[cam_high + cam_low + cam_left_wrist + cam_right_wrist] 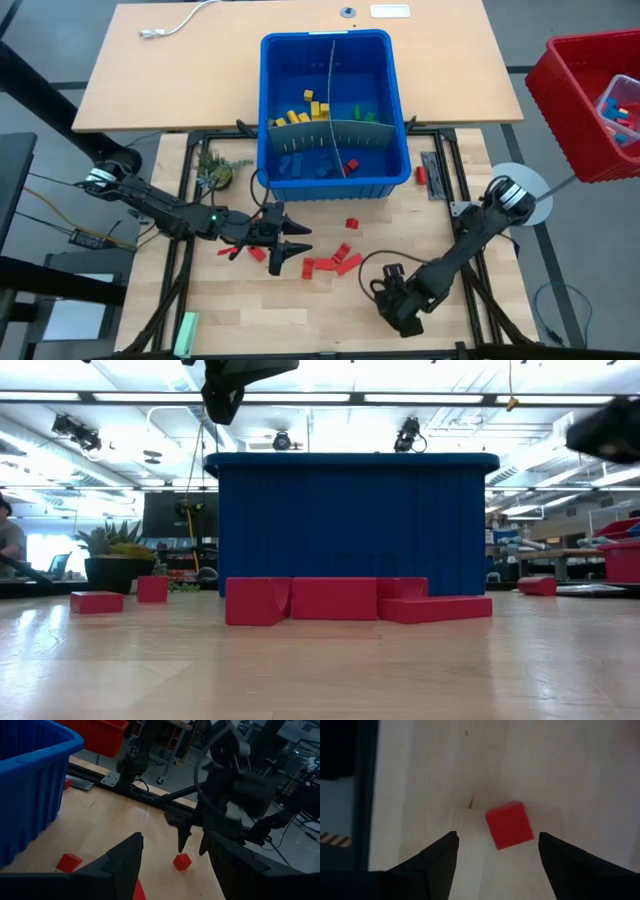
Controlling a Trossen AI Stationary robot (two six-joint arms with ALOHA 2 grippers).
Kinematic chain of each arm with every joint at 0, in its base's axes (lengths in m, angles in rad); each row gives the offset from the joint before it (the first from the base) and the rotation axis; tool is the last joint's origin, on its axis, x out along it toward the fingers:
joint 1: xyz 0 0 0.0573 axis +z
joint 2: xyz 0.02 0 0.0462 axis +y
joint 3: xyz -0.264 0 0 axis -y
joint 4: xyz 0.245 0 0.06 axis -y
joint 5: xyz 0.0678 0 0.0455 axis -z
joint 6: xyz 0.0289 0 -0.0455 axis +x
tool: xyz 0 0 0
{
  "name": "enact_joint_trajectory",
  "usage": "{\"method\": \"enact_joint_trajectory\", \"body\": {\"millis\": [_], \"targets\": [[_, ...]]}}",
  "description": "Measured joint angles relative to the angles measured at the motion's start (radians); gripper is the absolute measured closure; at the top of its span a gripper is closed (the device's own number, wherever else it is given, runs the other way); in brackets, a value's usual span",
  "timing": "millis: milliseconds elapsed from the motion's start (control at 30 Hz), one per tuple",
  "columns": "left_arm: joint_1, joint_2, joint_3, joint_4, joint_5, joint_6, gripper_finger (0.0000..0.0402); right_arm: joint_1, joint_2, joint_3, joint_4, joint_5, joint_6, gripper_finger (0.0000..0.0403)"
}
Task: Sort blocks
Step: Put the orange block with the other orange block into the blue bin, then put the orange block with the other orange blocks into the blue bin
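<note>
Right wrist view: right gripper (497, 852) spread wide over one red block (509, 825) — probably lined up to pick it.
Left gripper (290, 243): wide, empty — beside red blocks (333, 262), waiting.

Bright ceiling strips, glossy tabletop, blurred wrist views

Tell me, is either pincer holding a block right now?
No. The left pincer hangs open above the red blocks, and the right pincer is open with one red block between its fingers, not gripped.
</note>
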Motion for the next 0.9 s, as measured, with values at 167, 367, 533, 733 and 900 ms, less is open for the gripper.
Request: {"method": "enact_joint_trajectory", "body": {"millis": [167,367,533,733,900], "targets": [[0.0,0.0,0.0,0.0,0.0,0.0,0.0169,0.014,0.063,0.0,0.002,0.016,-0.011,0.015],[0.0,0.0,0.0,0.0,0.001,-0.001,0.0169,0.019,0.106,0.0,0.008,0.062,-0.044,0.0159],[0.0,0.0,0.0,-0.013,0.031,-0.014,0.0169,0.021,0.112,0.0,0.021,0.072,-0.056,0.0198],[-0.001,0.0,0.0,-0.025,0.037,-0.021,0.017,0.02,0.103,0.0,0.022,0.093,-0.051,0.0288],[-0.001,0.0,0.0,-0.024,0.036,-0.026,0.0169,0.013,0.034,0.016,0.007,0.149,-0.048,0.0288]]}}
